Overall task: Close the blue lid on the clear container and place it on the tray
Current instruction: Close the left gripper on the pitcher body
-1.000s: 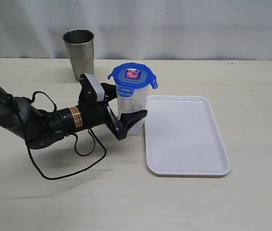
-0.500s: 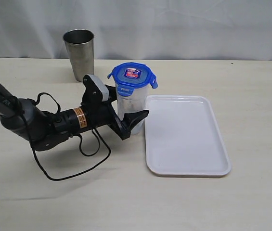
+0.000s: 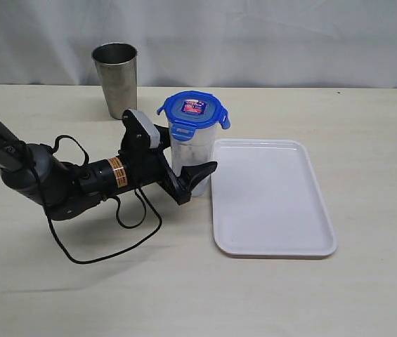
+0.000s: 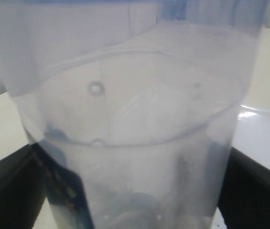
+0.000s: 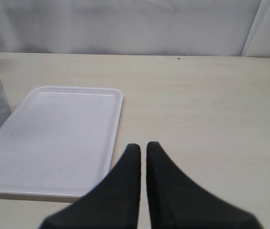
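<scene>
The clear container (image 3: 192, 153) stands upright on the table just left of the tray (image 3: 272, 200). The blue lid (image 3: 193, 111) with its red-and-white sticker sits on top of it. My left gripper (image 3: 191, 160) reaches in from the left, low on the container, and is shut on it with a black finger on each side. In the left wrist view the container (image 4: 135, 119) fills the frame, with the fingers (image 4: 249, 191) at its edges. My right gripper (image 5: 143, 145) is shut on nothing, hovering beside the tray (image 5: 53, 138); it is out of the exterior view.
A grey steel cup (image 3: 115, 78) stands at the back left, behind the left arm. A black cable (image 3: 107, 239) loops on the table under that arm. A white curtain runs along the table's far edge.
The left arm shifted a little to the right and its fingers settled further around the container a second ago. In the last half second nothing visibly moved. The container and lid stay put.
</scene>
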Controlling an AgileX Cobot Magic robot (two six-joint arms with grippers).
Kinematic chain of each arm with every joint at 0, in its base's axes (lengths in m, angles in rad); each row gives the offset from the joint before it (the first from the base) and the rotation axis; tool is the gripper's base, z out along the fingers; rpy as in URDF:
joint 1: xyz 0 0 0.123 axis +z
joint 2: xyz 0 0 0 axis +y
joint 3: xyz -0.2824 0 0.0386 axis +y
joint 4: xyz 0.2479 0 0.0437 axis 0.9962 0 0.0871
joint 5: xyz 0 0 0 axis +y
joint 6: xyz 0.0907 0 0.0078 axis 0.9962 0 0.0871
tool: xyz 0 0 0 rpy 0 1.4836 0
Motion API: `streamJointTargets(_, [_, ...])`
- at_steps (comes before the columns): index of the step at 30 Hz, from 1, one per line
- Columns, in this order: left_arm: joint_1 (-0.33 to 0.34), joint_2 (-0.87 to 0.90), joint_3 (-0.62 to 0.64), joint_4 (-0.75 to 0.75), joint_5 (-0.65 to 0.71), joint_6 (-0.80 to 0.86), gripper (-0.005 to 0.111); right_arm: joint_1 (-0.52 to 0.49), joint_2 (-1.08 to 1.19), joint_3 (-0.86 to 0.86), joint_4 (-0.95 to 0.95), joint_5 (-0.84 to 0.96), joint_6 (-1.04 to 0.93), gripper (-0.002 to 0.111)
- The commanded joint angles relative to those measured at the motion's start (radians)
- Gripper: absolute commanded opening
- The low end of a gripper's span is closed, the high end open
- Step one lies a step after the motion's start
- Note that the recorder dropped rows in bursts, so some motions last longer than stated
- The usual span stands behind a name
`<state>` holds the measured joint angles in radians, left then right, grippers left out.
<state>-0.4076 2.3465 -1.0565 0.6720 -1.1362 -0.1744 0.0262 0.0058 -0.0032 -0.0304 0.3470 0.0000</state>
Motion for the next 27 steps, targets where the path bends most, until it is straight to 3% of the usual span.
streamJointTargets(1, [-0.005,-0.001,-0.004,-0.002,-0.005,-0.007,0.081,0.000,-0.006,0.003,0.002,-0.003,0.000,0.005])
streamJointTargets(21, [-0.005,-0.001,-0.004,-0.004,-0.005,-0.007,0.080,0.000,-0.006,0.003,0.002,-0.003,0.000,0.005])
streamJointTargets(27, [-0.005,-0.001,-0.004,0.001,-0.003,-0.007,0.053,0.000,-0.006,0.003,0.002,-0.003,0.000,0.005])
